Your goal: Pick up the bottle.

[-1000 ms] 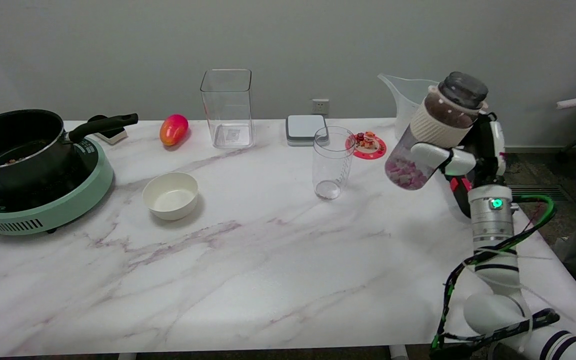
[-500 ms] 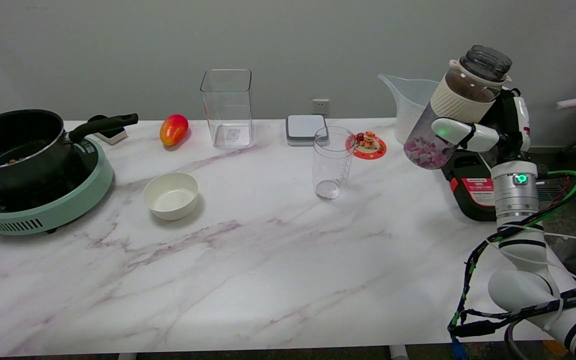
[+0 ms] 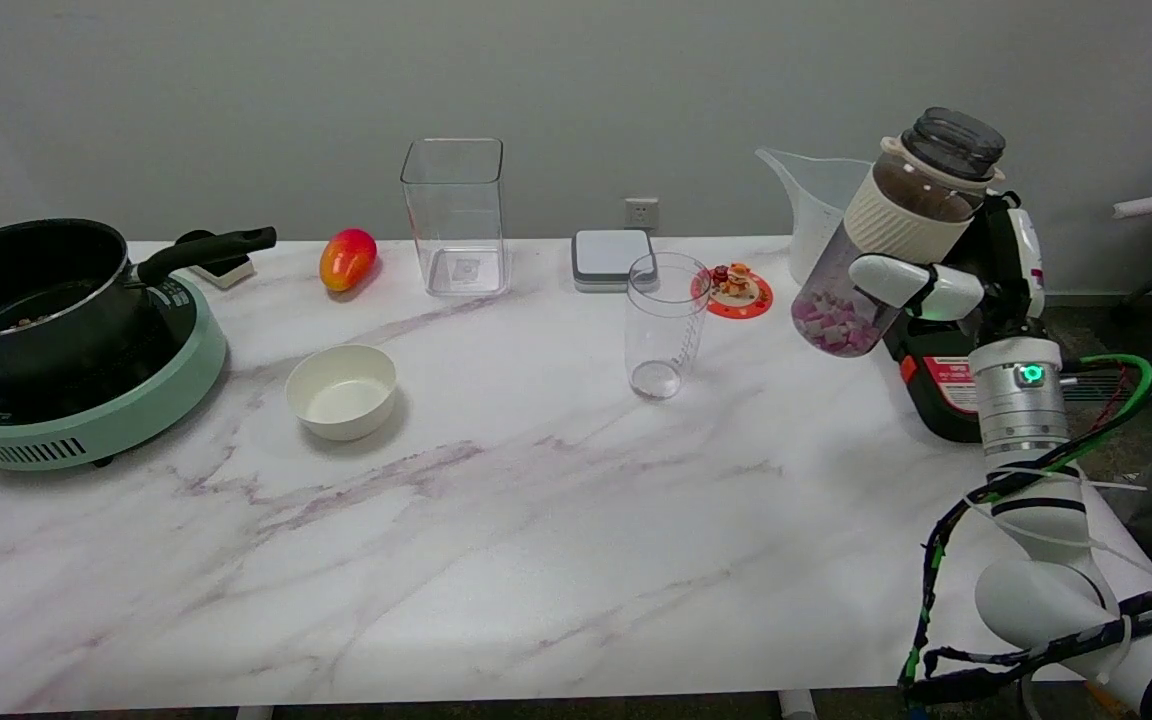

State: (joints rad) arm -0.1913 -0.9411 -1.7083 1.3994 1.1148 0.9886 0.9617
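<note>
1. The bottle (image 3: pixel 894 235) was held in the air at the right of the frame, clear of the worktop (image 3: pixel 496 520), tilted with its dark cap toward the upper right.
2. The right hand (image 3: pixel 956 285) was wrapped around the bottle's lower body, with white fingers (image 3: pixel 886 277) seen across its front.
3. Pink and white pieces were seen in the bottle's clear lower end, and a ribbed white sleeve sat below the cap.
4. A red-and-black device (image 3: pixel 941 385) stood on the worktop just below the hand.
5. A clear jug (image 3: pixel 811 200) stood behind the bottle at the upper right.
6. A clear cup (image 3: pixel 664 322) stood near the centre, well left of the bottle, with a red coaster (image 3: pixel 738 290) behind it.
7. A white bowl (image 3: pixel 341 390) lay left of centre, and a pot (image 3: pixel 31 295) sat on a green cooker (image 3: pixel 106 410) at the far left.
</note>
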